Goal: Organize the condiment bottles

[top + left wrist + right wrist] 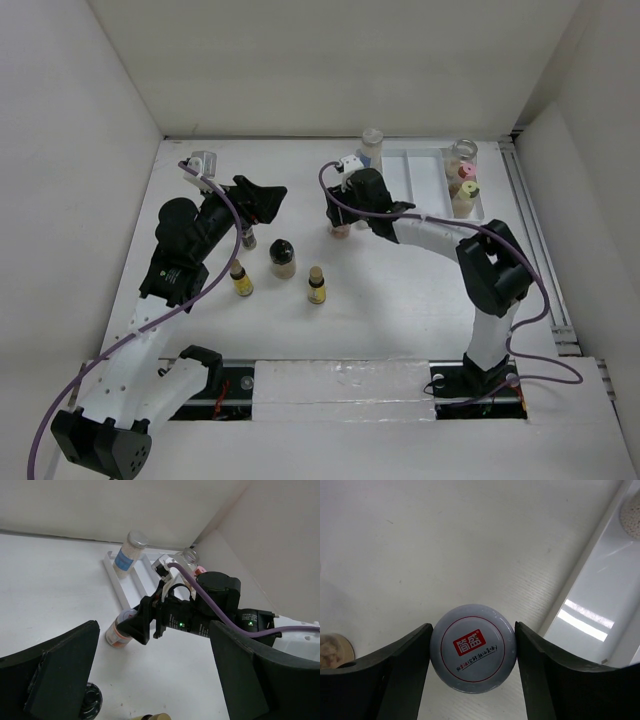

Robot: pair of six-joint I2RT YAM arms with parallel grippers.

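My right gripper (342,212) is shut on a small jar (472,650) with a pale grey lid and a red logo; both pads touch the lid, and the jar stands on the table left of the tray. The jar also shows in the left wrist view (119,631). My left gripper (262,203) is open and empty, above a small dark bottle (249,238). A black-capped jar (283,257) and two yellow-labelled bottles (241,280) (317,287) stand mid-table. A silver-capped jar (372,145) stands by the back wall. That jar and three bottles (464,178) stand in the tray.
A white ridged tray (425,185) lies at the back right, its left rim close to my right gripper (472,630). White walls close the back and both sides. The left gripper (160,690) looks toward the right arm's wrist (200,617).
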